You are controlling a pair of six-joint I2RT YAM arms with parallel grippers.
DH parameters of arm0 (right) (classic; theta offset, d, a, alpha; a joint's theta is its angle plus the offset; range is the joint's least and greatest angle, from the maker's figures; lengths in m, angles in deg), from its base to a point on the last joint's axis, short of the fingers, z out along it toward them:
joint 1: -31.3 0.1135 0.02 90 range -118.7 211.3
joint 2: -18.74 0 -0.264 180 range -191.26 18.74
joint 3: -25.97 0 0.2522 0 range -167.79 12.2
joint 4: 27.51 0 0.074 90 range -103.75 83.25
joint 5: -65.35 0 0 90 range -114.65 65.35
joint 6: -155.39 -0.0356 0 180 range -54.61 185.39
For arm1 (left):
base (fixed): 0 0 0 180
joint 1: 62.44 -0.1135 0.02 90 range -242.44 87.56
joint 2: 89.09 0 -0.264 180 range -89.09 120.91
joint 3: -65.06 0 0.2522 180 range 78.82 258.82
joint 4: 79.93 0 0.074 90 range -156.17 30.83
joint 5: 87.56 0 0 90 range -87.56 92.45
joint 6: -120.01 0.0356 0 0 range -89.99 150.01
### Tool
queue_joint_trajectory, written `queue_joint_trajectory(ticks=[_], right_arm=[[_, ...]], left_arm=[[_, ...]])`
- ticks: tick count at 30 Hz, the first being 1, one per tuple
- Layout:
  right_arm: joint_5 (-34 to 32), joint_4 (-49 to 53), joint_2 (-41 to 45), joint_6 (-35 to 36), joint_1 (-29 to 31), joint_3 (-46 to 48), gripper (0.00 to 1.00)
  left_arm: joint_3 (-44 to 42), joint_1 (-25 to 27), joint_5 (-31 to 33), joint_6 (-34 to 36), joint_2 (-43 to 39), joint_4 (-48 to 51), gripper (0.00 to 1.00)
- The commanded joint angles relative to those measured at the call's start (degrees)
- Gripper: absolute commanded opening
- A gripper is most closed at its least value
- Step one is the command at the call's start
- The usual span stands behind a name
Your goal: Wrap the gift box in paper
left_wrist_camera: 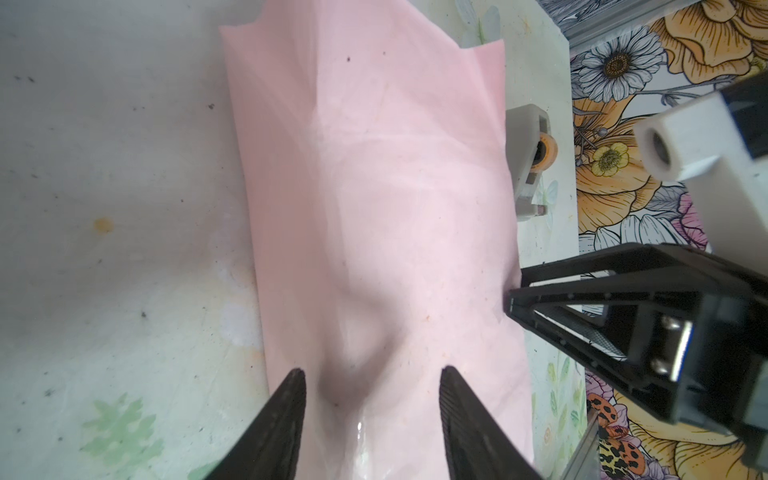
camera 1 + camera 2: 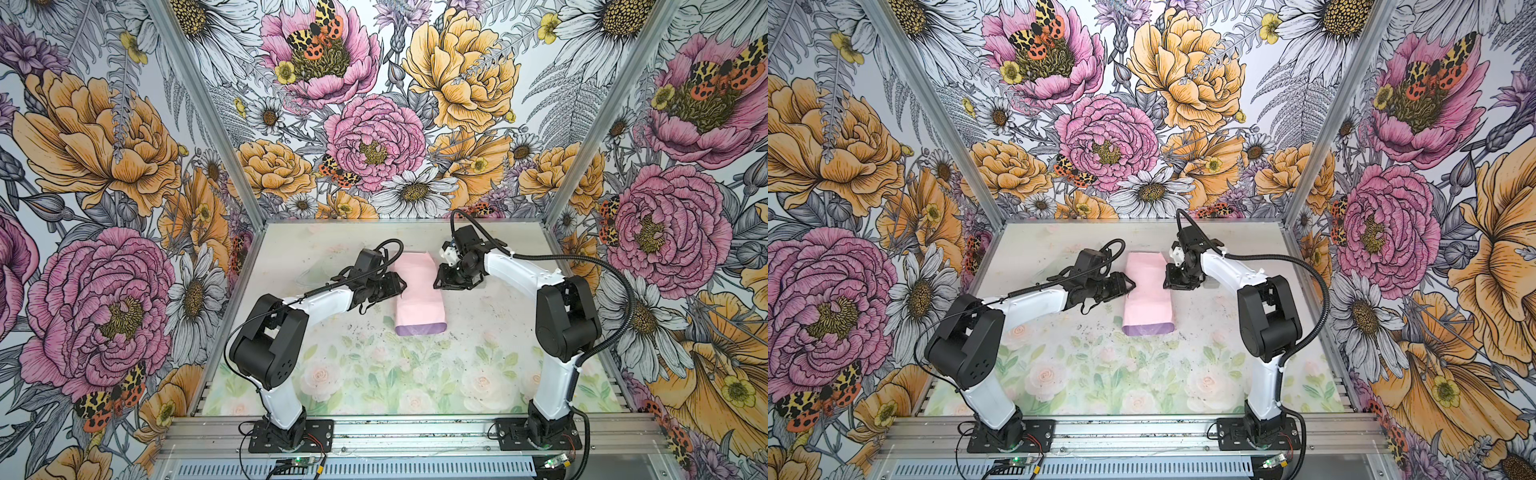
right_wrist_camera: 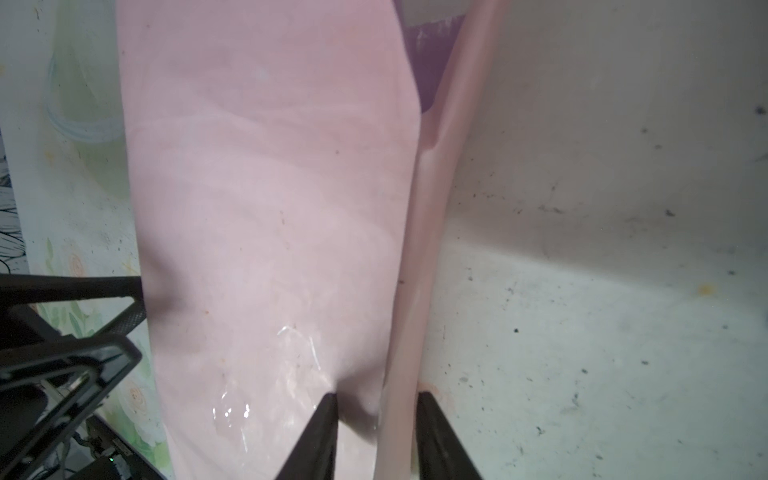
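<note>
Showing both grippers at the long edges of the paper. Left gripper (image 1: 372,390): jaws spread, tips over the left edge of the paper (image 2: 417,291), with a shallow dent in the sheet between them and no grip visible. Right gripper (image 3: 376,409): jaws partly spread, astride a raised fold along the paper's right edge, with a gap between one finger and the fold. The paper lies mid-table between the two grippers as a long folded-over bundle running near to far, its pale pink face outward and lilac showing at its near end. The gift box is hidden from every view. A small grey tape dispenser (image 1: 527,158) stands just beside the paper's right edge, toward its far end. The table (image 2: 478,374) bears a faded floral print.
</note>
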Motion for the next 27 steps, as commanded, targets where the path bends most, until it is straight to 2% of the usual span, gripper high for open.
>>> queue_joint_trajectory(ticks=[1,6,12,14,18,20,23,27], right_arm=[[1.0,0.1,3.0,-0.1,-1.4,0.4,0.44],[3.6,0.1,1.1,0.0,-1.6,-0.6,0.45],[5.7,0.0,-1.7,0.3,-1.0,-1.1,0.4],[6.2,0.0,-2.2,0.4,-0.6,-1.1,0.36],[5.0,0.0,-2.9,0.5,-0.4,-1.1,0.2],[3.7,0.0,-2.6,0.6,-0.4,-1.3,0.18],[2.3,0.0,-1.0,0.6,-0.4,-1.8,0.21],[-1.6,0.0,4.9,1.4,-0.4,0.0,0.4]], left_arm=[[0.4,0.3,1.3,0.9,-1.4,-0.1,0.54],[-1.2,0.3,0.6,-0.7,-1.2,-1.8,0.54],[-1.7,0.6,0.7,-1.1,-0.6,-2.5,0.5],[-1.6,0.7,0.8,-1.1,-0.3,-2.6,0.48],[-0.8,0.7,0.7,-0.8,0.6,-3.0,0.43],[0.1,0.7,0.6,-0.4,1.3,-2.9,0.43],[1.5,0.5,0.7,0.0,1.0,-2.3,0.43],[0.7,0.6,3.1,0.4,-3.6,-1.2,0.48]])
